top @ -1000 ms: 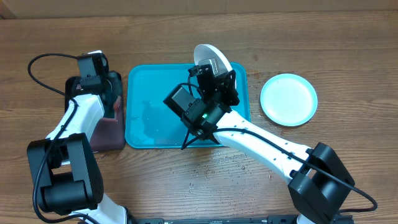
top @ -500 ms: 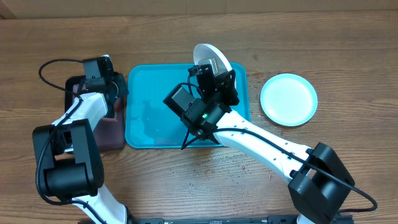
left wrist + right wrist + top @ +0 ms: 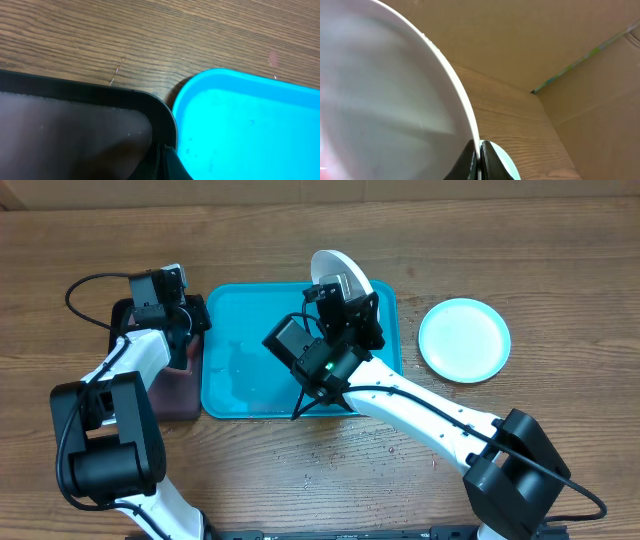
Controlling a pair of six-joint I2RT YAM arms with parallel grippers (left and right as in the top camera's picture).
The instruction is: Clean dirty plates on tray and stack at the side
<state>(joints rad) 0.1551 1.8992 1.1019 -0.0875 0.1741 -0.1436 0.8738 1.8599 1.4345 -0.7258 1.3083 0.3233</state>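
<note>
Overhead view, items listed from left to right across the table (image 3: 300,220).

1. Left gripper (image 3: 192,328): hanging over the far right corner of the small black tray (image 3: 150,395), jaws pressed together. Nothing is showing between them in the left wrist view, where the fingertips (image 3: 166,161) are sitting just above the black rim (image 3: 125,95). Risk: a sideways move at this height could be catching that rim, or the rim of the next item, and dragging a tray.

2. Teal tray (image 3: 225,360): lying just beside the black tray, corners nearly touching. No plate is lying flat in it. Its floor is looking wet. Risk: anything dropped here could be skidding.

3. White plate (image 3: 330,265): standing tilted on edge over the far end of the teal tray, lifted by item 4. A reddish tint is showing at its lower left in the right wrist view (image 3: 385,100), so it is probably not clean yet.

4. Right gripper (image 3: 340,288): pinching the white plate by its rim alone, jaws closed down on that thin edge. Risk: with so small a hold on a possibly wet rim, any push from wiping could be pivoting the plate or slipping it free.

5. Light blue plate (image 3: 464,340): resting flat on bare wood, well apart from the trays, marking the stack. Risk: a tilted set-down could be shoving it aside.
</note>
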